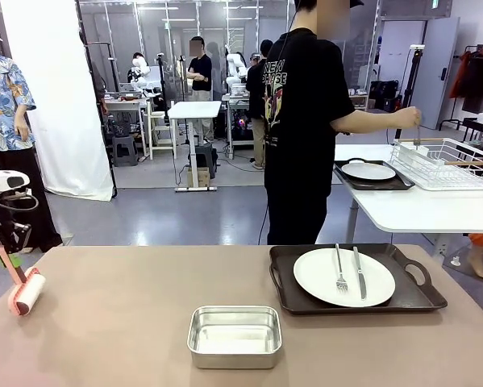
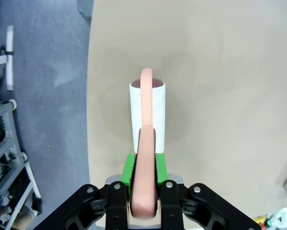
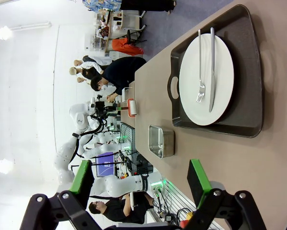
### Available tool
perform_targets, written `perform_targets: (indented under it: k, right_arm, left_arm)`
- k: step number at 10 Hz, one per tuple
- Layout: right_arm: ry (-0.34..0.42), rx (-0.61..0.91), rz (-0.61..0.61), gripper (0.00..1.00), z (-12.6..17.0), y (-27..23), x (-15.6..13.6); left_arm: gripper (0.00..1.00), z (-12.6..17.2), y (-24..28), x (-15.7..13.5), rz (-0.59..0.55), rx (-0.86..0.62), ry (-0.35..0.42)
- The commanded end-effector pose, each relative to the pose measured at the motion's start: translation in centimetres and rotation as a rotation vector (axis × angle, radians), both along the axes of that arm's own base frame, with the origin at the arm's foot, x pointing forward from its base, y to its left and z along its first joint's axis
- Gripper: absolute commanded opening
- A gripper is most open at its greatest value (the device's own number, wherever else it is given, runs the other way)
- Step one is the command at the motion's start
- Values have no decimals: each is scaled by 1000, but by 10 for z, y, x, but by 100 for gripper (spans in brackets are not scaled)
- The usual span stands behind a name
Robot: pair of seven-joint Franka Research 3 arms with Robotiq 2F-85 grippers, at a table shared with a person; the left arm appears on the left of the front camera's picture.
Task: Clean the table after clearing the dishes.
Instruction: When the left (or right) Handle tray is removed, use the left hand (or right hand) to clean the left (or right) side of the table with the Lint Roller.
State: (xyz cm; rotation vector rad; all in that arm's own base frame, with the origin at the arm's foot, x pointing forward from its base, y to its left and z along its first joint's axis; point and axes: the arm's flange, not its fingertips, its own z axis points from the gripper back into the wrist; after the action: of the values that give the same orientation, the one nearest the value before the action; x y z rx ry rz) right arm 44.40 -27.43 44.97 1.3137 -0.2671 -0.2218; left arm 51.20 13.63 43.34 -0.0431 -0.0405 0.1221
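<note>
The left gripper is clamped on the pink handle of a lint roller. Its white roll meets the table right at the left edge, with floor just beyond. The right gripper hangs with jaws wide apart, nothing between them.

A steel pan sits mid-table near the front edge. The tray with plate, fork and knife lies to its right, toward the far edge. Bare tabletop spreads between roller and pan (the widest open stretch).

A person stands beyond the far edge with a hand over a wire rack on a white side table, beside a second tray with a second plate.
</note>
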Motion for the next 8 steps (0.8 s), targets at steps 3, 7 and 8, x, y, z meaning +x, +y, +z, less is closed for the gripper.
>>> perform_targets:
  k: [3,7,8]
  right_arm:
    - [-5,-1,1,100,3,2,-1]
    - [-5,-1,1,100,3,2,-1]
    - [-5,-1,1,100,3,2,-1]
  left_arm:
    - [21,78,-18,-39,-13,104,-107]
    - [21,107,-21,-41,-53,82,-160]
    - [21,107,-21,-41,-53,82,-160]
